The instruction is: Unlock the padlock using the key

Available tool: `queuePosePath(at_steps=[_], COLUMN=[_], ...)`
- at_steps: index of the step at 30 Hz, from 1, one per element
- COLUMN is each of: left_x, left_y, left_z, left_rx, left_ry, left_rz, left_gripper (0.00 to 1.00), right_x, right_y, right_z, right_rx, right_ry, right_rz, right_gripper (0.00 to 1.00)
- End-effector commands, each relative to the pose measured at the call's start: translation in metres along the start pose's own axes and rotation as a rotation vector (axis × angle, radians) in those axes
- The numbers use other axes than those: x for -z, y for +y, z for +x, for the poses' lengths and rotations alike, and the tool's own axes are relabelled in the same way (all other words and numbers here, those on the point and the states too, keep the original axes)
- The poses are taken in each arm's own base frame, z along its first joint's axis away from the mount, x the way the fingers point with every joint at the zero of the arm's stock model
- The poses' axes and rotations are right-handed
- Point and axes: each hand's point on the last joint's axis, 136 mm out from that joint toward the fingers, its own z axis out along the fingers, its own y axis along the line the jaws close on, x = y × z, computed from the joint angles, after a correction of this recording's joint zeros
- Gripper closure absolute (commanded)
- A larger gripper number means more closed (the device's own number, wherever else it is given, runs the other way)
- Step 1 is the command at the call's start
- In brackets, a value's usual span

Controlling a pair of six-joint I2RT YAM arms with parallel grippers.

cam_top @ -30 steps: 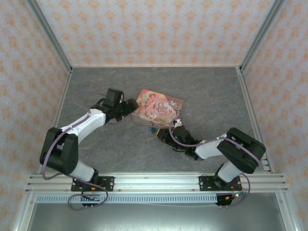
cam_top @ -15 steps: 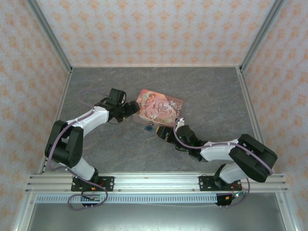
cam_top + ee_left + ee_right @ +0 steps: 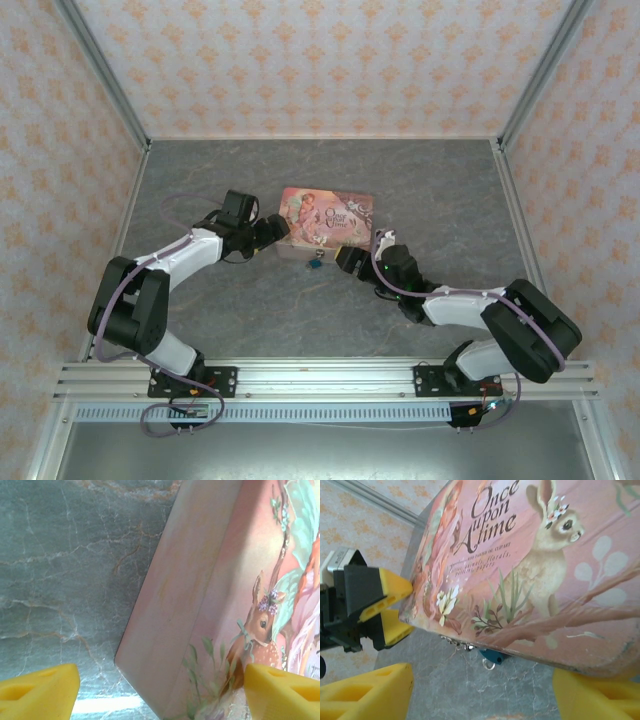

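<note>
Found the left gripper (image 3: 278,228) spread wide at the left end of the pink tin (image 3: 328,220), one yellow finger over the bare desk (image 3: 440,190) and the other over the tin's painted lid. Saw the right gripper (image 3: 350,258) gaping wide too, low at the tin's near long edge, clasping nothing. Spotted the padlock (image 3: 313,266), tiny and teal, just under that near edge beside a small metal clasp; could not tell whether touching the tin. Noted both grippers apart from the padlock, one on each side of it. Beyond the tin, marked a grey desk veined like marble, walled on three sides with pale paper in an orange motif, framed by aluminium posts, with a slotted rail (image 3: 320,380) carrying both arm bases along the near edge.
</note>
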Motion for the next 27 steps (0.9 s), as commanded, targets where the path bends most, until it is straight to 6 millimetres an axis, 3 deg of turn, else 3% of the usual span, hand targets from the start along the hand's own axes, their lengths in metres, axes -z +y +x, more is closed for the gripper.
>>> queuePosePath(at_steps=[1,7,16,27], left_x=[-0.003,0.003,0.017,0.025], left_y=[0.038,0.048,0.049,0.042], left_z=[0.036,0.057,0.078,0.070], left_rx=[0.005,0.010,0.021,0.031], left_ry=[0.107,0.134,0.127,0.084], left_rz=[-0.106,-0.117,-0.117,-0.109], left_gripper=[0.16,0.16,0.15,0.16], right_x=[-0.005,-0.016,-0.034,-0.007], right_y=[0.009,0.008,0.031,0.024], right_z=[-0.015,-0.033,-0.046,-0.029], right_rx=[0.080,0.122,0.190,0.228], right_ry=[-0.009,-0.030,-0.061,-0.044], right_rz=[-0.029,-0.088,-0.218,-0.228], right_gripper=[0.27,0.26,0.25,0.19])
